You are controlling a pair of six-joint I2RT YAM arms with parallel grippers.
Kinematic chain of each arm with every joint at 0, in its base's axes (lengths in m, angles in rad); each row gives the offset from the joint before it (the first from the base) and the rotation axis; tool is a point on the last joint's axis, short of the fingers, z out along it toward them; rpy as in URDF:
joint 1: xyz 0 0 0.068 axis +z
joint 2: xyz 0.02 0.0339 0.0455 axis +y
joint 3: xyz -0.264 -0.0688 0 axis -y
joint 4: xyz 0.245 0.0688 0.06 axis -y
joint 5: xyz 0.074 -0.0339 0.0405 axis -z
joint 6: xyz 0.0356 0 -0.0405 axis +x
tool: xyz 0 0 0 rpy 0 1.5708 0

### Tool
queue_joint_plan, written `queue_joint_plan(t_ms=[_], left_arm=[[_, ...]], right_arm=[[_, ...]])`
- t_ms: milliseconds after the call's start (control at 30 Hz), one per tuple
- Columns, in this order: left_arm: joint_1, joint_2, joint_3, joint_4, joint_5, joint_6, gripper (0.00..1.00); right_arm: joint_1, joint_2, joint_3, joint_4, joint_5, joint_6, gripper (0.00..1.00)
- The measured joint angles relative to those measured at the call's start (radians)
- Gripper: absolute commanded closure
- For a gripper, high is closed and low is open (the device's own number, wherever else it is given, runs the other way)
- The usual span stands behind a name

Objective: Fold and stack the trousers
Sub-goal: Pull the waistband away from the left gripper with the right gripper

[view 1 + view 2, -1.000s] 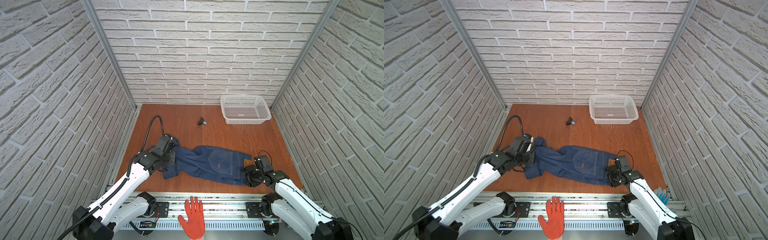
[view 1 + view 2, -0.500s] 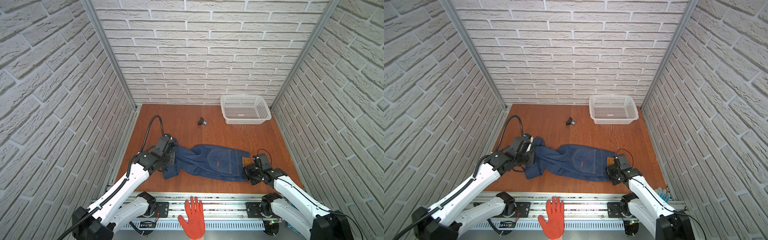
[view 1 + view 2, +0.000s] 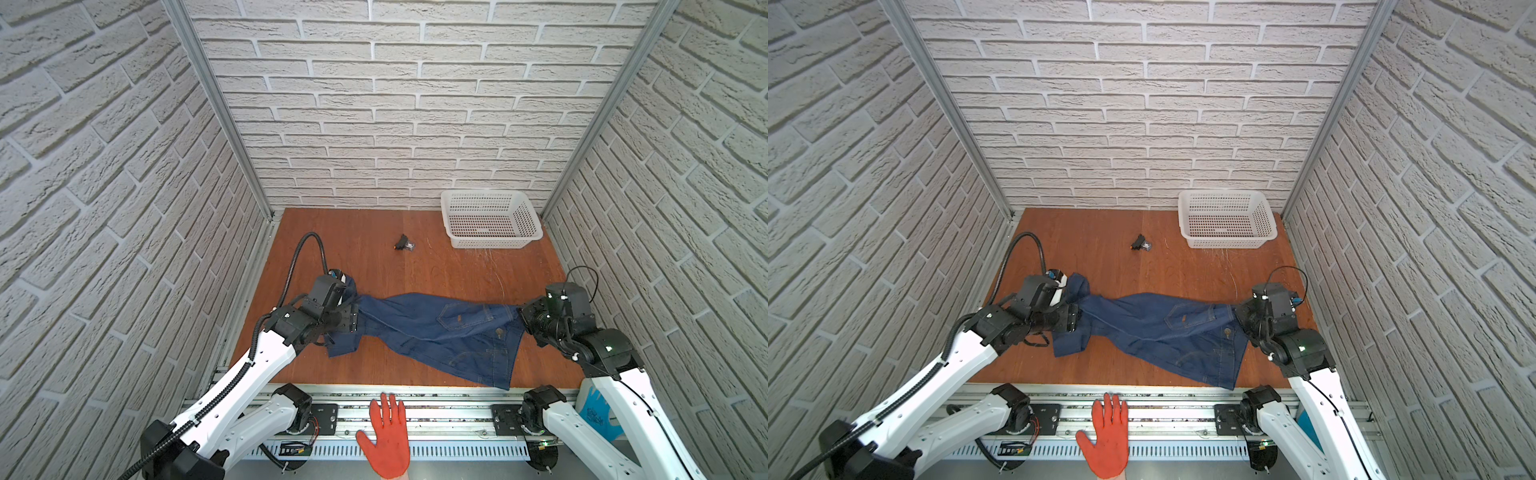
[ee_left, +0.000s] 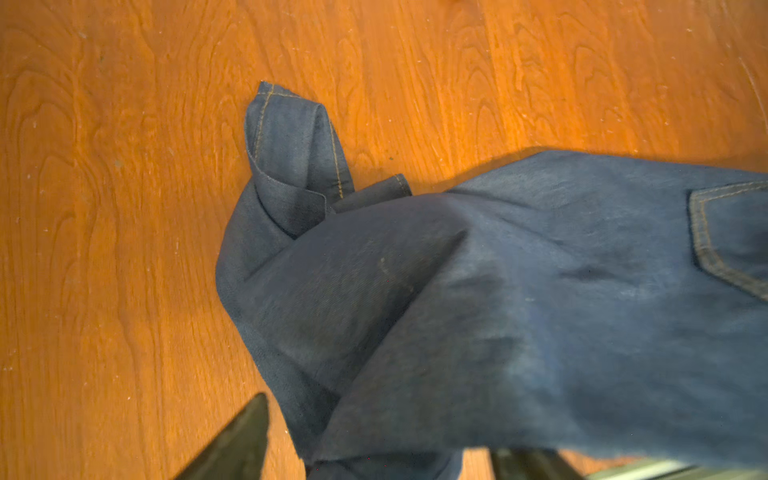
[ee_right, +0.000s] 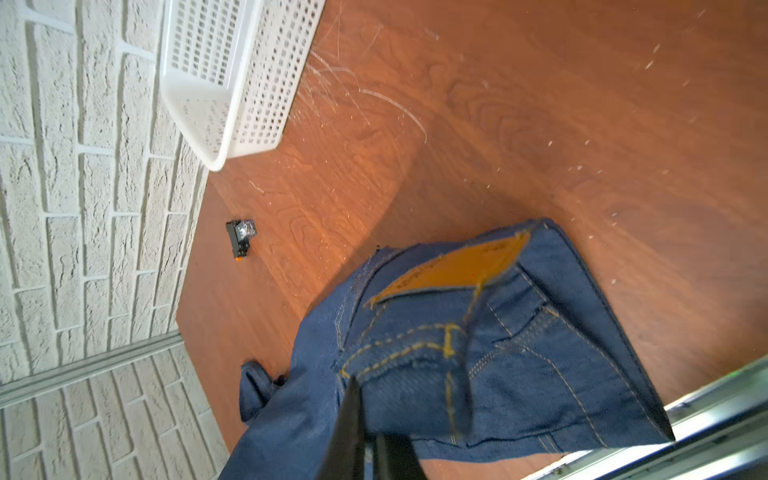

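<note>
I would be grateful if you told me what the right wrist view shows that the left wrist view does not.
Only the right wrist view: the white basket, the small black part, the brick wall and the tan waist patch. Only the left wrist view: the stitch lines of a folded leg hem. Both: the trousers and the wooden table.
</note>
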State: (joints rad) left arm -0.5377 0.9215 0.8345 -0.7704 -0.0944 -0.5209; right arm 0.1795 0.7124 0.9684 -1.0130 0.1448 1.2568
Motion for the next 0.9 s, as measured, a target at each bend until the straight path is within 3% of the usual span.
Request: queue_joint_plan(t_ms=[167, 333, 600, 900], left_arm=[[0.0, -0.06, -0.014, 0.001, 0.045, -0.023, 0.02], [0.0, -0.077, -0.058, 0.008, 0.067, -0.067, 0.02], [0.06, -0.042, -0.09, 0.056, 0.063, -0.177, 0.13], [0.101, 0.114, -0.189, 0.258, 0.13, -0.308, 0.28]], right_arm=[[-0.013, 0.035, 0.195, -0.075, 0.121, -0.097, 0.95], [-0.045, 0.101, 0.349, -0.099, 0.21, -0.185, 0.95], [-0.127, 0.212, 0.515, -0.1, 0.274, -0.294, 0.95], [-0.192, 0.226, 0.514, -0.098, 0.219, -0.322, 0.95]])
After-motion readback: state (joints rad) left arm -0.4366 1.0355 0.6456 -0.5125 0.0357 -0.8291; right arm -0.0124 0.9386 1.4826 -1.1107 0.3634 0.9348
